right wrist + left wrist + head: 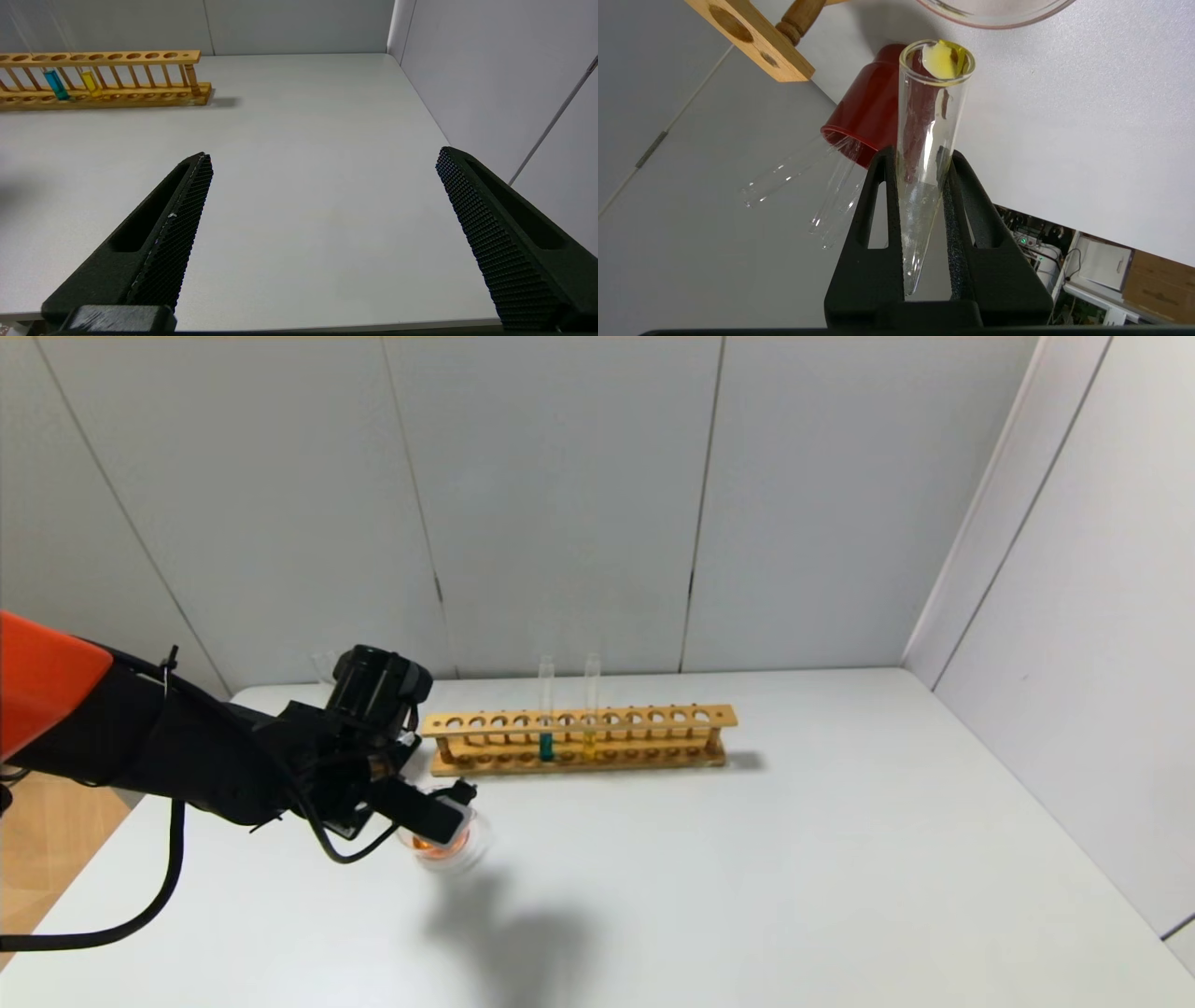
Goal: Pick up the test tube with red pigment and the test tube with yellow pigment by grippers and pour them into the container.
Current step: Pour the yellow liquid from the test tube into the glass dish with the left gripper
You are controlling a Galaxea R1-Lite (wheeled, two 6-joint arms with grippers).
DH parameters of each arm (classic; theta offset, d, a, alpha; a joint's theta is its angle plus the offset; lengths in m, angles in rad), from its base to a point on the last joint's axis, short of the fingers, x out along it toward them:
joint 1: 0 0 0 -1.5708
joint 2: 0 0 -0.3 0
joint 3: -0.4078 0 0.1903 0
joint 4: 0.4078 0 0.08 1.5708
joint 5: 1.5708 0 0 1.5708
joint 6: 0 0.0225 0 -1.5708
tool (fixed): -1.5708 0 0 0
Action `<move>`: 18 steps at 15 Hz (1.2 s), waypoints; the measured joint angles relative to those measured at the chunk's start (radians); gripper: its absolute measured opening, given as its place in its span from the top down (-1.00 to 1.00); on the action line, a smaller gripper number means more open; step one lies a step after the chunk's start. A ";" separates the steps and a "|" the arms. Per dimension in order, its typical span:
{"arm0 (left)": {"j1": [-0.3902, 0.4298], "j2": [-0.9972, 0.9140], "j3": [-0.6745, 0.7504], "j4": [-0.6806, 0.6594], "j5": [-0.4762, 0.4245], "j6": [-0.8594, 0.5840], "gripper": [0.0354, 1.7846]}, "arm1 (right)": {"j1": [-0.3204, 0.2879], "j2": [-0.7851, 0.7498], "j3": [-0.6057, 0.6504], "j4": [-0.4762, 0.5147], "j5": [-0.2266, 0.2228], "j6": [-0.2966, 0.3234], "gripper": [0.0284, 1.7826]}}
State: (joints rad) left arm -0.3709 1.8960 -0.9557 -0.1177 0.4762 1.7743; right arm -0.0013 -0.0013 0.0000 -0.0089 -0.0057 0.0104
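Note:
My left gripper [922,154] is shut on the test tube with yellow pigment [931,116], gripping it about halfway along its length. The tube is tipped over, and the yellow liquid sits at its open mouth. In the head view that gripper [457,803] hovers right over the container [446,851], a low clear glass dish holding orange liquid. The dish's rim [994,14] shows just beyond the tube's mouth. The test tube with red pigment is out of view. My right gripper [322,156] stands open and empty above bare table.
A wooden rack [653,719] behind the dish holds a green-liquid tube [546,742] and a pale yellow-liquid tube [590,737]. A dark red cup [873,102] with clear empty tubes stands near the rack's end. Walls close the back and right.

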 joint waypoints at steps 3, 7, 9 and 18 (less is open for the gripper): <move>-0.011 -0.007 0.001 -0.001 0.036 0.008 0.68 | 0.000 0.000 0.000 0.000 0.000 0.000 -0.96; -0.020 -0.011 0.013 -0.001 0.043 0.010 0.68 | 0.000 0.000 0.000 0.000 0.000 0.000 -0.96; -0.032 -0.011 0.016 -0.001 0.067 0.012 0.68 | 0.000 0.000 0.000 0.000 0.000 0.000 -0.96; -0.045 -0.003 0.009 -0.001 0.103 0.033 0.68 | 0.000 0.000 0.000 0.000 0.000 0.000 -0.96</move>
State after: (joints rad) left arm -0.4155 1.8926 -0.9472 -0.1187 0.5791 1.8068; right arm -0.0013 -0.0013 0.0000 -0.0089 -0.0057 0.0109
